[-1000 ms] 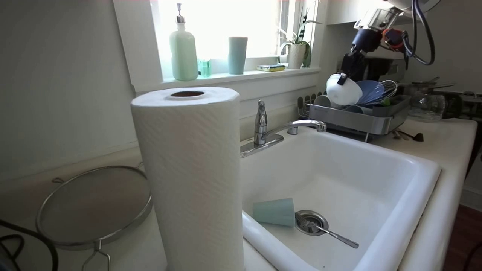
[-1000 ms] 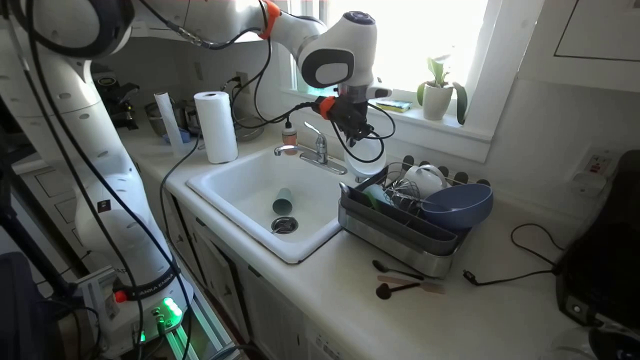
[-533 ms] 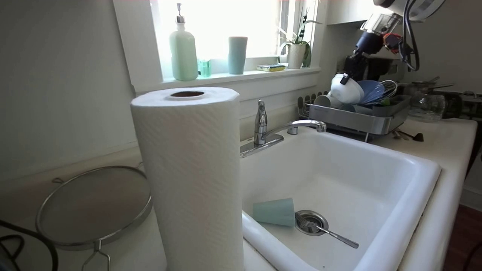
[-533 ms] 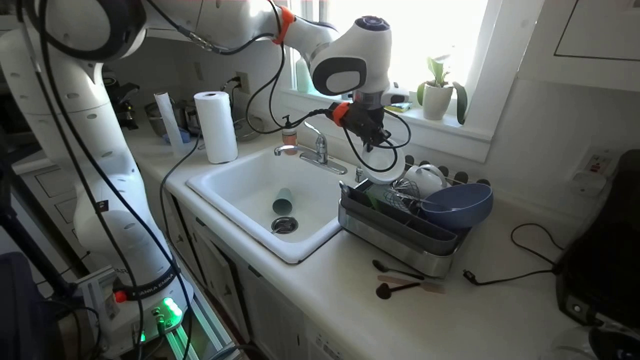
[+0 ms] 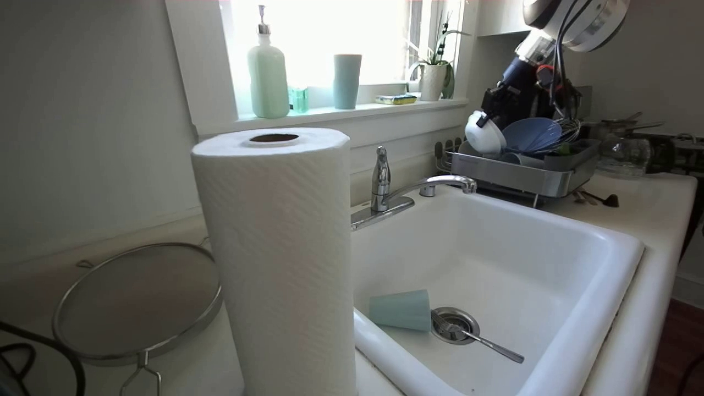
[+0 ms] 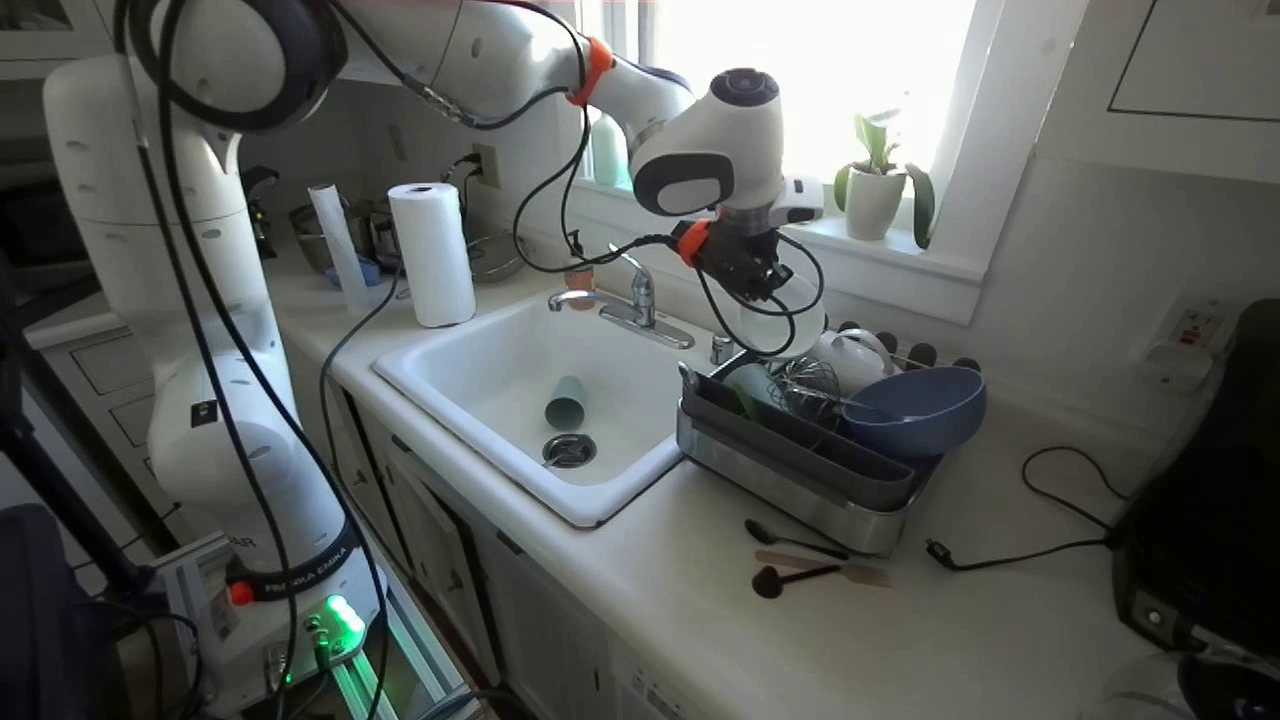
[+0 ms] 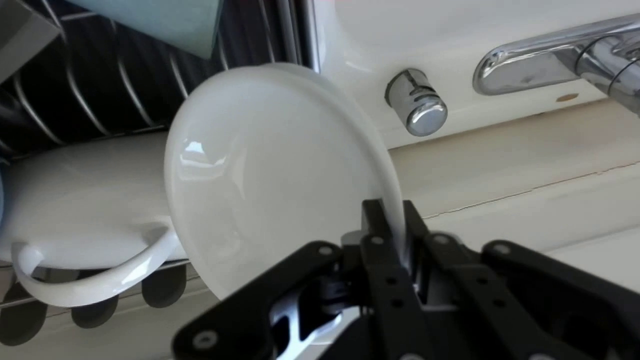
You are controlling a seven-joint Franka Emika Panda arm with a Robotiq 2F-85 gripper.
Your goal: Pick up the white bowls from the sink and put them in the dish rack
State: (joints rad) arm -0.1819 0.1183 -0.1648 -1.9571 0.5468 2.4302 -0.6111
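Note:
My gripper (image 7: 391,220) is shut on the rim of the white bowl (image 7: 270,170), one finger inside and one outside. The bowl is tilted steeply, nearly on edge. In both exterior views the bowl (image 5: 484,135) (image 6: 785,325) is at the wall-side corner of the dish rack (image 5: 511,173) (image 6: 800,490) nearest the faucet. I cannot tell whether it touches the rack. In the wrist view, the rack's wires (image 7: 125,82) show beside and partly behind the bowl. The sink (image 5: 495,264) (image 6: 470,425) holds no other white bowl that I can see.
A white mug (image 7: 95,200) lies beside the bowl. The rack also holds a blue bowl (image 6: 915,410), a whisk (image 6: 805,385) and a teal piece (image 7: 165,20). A teal cup (image 5: 400,309) and a fork (image 5: 484,341) lie in the sink. The faucet (image 5: 434,182) is nearby.
My gripper has carried the bowl further over the rack and toward the wall. The bowl has tilted closer to standing on edge and sits slightly lower in an exterior view.

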